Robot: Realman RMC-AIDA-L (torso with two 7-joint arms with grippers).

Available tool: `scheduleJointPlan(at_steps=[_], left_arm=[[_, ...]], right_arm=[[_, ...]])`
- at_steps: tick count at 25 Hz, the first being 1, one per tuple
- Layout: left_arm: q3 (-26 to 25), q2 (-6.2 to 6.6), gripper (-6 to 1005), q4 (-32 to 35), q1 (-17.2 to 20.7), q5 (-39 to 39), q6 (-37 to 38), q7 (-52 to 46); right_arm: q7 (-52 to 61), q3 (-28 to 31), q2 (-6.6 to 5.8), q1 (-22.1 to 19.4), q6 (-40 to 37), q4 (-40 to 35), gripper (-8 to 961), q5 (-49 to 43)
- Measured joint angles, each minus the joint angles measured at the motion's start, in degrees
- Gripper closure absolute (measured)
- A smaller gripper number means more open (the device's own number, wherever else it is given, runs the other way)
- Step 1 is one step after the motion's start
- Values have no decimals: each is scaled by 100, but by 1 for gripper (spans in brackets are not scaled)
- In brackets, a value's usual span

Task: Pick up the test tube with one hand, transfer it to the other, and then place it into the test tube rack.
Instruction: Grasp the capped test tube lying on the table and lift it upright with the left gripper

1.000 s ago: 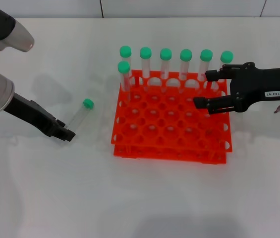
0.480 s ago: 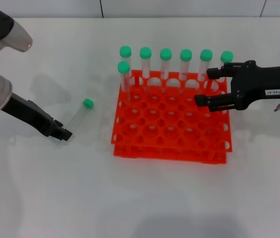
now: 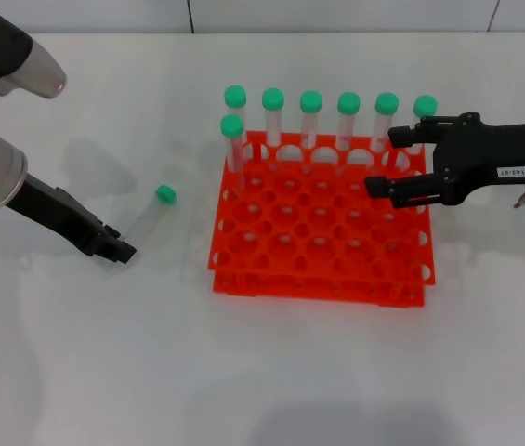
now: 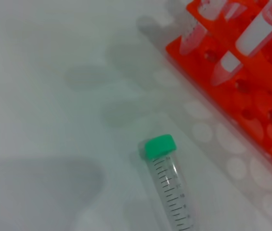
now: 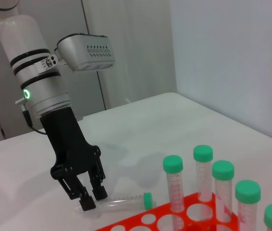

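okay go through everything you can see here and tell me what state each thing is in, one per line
Loose test tube: lying on its side on the table, capped, not gripped.
Left gripper: open, low at the tube's bottom end.
Right gripper: open, empty, over the rack's right side.
Rack: flat on the table, mostly empty holes.
Seven capped tubes: upright in the rack's far holes.

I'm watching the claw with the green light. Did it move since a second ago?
Yes, a little. The left gripper closed its jaws slightly but stayed in place at the lying test tube's bottom end.
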Motion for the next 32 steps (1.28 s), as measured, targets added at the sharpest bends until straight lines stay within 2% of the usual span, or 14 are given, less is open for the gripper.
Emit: scheduleJointPlan(at_steps=[19, 32], left_arm=[[89, -16, 695, -24, -2, 9, -114, -33], [88, 6, 805, -73, -11, 18, -178, -95]], right_arm=[[-52, 0, 0, 14, 22, 0, 109, 9], [-55, 0, 0, 25, 65, 0, 110, 18]])
